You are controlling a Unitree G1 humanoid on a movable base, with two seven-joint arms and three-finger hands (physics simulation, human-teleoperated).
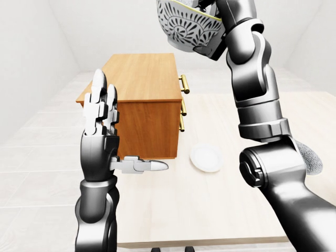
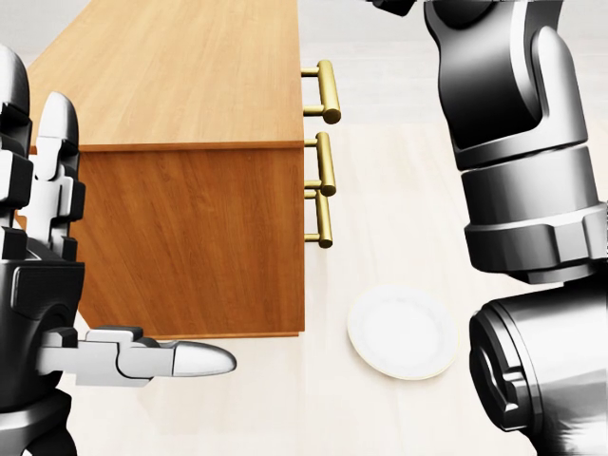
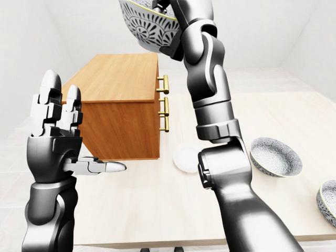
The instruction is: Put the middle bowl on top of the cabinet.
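The right robot hand (image 1: 211,46) is raised to the top edge of the left-eye view and has hold of the patterned bowl (image 1: 186,25) at its rim. The fingers are mostly hidden by the bowl and the frame edge, and the bowl is tilted. Below this robot hand stands the wooden cabinet (image 1: 142,94), the bowl well above its right end, where the brass handles (image 2: 325,161) stick out. The left robot hand (image 1: 101,128) is spread wide and empty, fingers upright and thumb pointing right, with the cabinet just right of its fingers. Right of its thumb a white plate (image 1: 206,158) lies on the surface (image 3: 157,210) near the cabinet's foot. Right of the raised arm sit a second patterned bowl (image 3: 275,156) and a third bowl (image 3: 329,202), which is cut off at the edge.
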